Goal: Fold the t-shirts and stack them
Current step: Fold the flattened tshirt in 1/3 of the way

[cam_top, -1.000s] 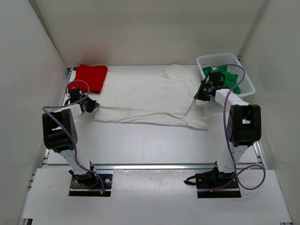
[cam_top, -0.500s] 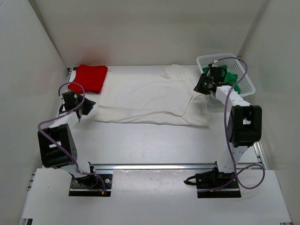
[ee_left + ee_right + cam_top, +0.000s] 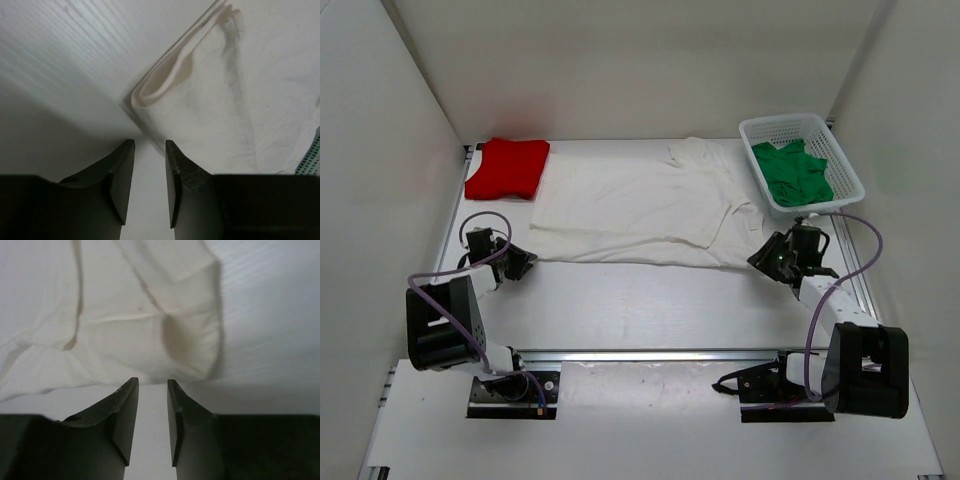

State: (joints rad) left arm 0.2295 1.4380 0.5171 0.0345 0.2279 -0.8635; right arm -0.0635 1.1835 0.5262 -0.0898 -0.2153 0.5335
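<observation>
The white t-shirt lies spread flat across the middle of the table. The red t-shirt lies folded at the back left. The green t-shirt is bunched in the basket. My left gripper is open and empty, low on the table just short of the white shirt's near-left folded corner; the left wrist view shows bare table between its fingertips. My right gripper is open and empty just short of the near-right corner, with bare table between its fingertips.
The white mesh basket stands at the back right against the wall. White walls close in the left, back and right. Bare table lies between the shirt's near edge and the arm bases.
Both arms have pulled back toward the near edge and dropped low. The right gripper left the shirt's right edge by the basket for the near-right corner; the left moved to the near-left corner.
</observation>
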